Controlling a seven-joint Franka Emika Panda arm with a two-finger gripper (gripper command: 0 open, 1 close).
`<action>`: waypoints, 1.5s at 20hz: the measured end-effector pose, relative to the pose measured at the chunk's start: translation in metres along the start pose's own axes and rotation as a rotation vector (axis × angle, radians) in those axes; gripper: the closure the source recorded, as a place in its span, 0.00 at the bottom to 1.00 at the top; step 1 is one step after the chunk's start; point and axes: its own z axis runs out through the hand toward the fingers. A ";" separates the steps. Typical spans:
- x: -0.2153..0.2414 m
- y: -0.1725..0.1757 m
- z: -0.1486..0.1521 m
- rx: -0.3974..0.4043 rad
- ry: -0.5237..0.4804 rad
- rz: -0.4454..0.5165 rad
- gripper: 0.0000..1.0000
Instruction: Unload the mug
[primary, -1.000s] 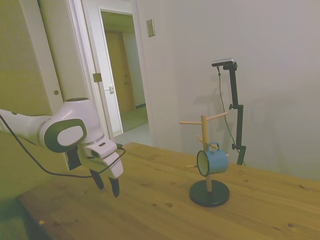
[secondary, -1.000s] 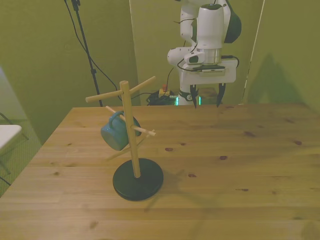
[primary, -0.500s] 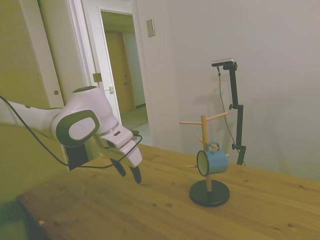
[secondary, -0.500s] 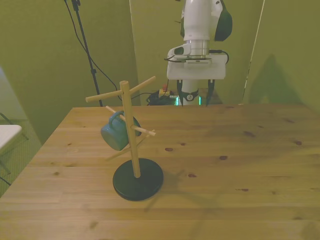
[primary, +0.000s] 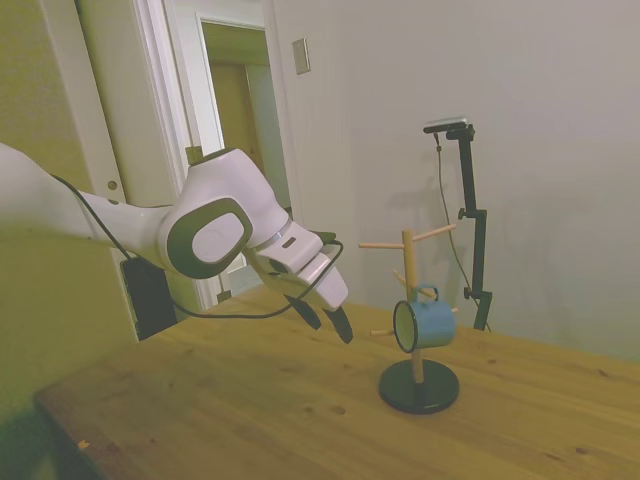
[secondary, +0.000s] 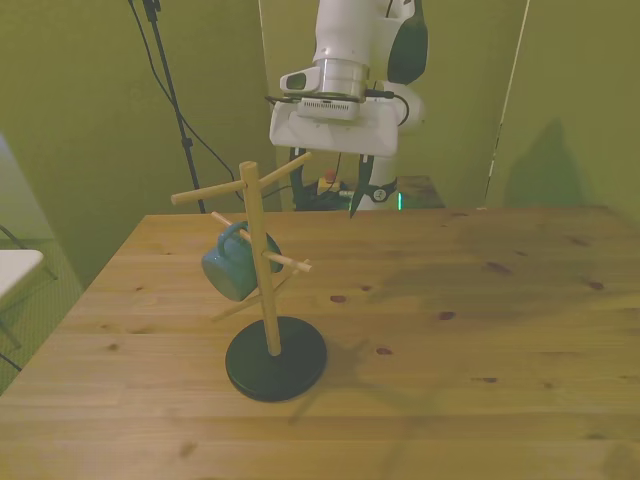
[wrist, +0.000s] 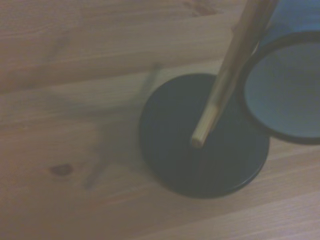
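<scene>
Wooden worktop (secondary: 480, 330) with knots all over, plain wall behind it and an open doorway (primary: 245, 150) off to the side, so pretty bare setup. Only real thing on it is a wooden peg stand (secondary: 262, 280) on a round black base (secondary: 276, 358), and the mug (secondary: 232, 268) is hanging off one of its lower pegs by the handle, light blue with a dark rim, tipped on its side so the opening (primary: 407, 327) faces sideways toward the arm in the side view. Gripper (primary: 330, 322) is up in the air above the worktop, tilted down and pointing toward the stand; the jaws are apart with nothing between them. Mug sits ahead of the jaws and a bit lower, near but clearly not touching. Wrist cam is blurry but you can make out the black base, the wooden post (wrist: 232, 65) crossing it, and the mug's pale inside (wrist: 285, 90) right beside the post.
</scene>
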 end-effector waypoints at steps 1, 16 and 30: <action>0.005 0.002 0.000 0.009 0.031 0.013 0.00; 0.042 0.020 0.035 0.048 0.242 0.162 0.00; 0.076 0.024 0.071 0.047 0.361 0.226 0.00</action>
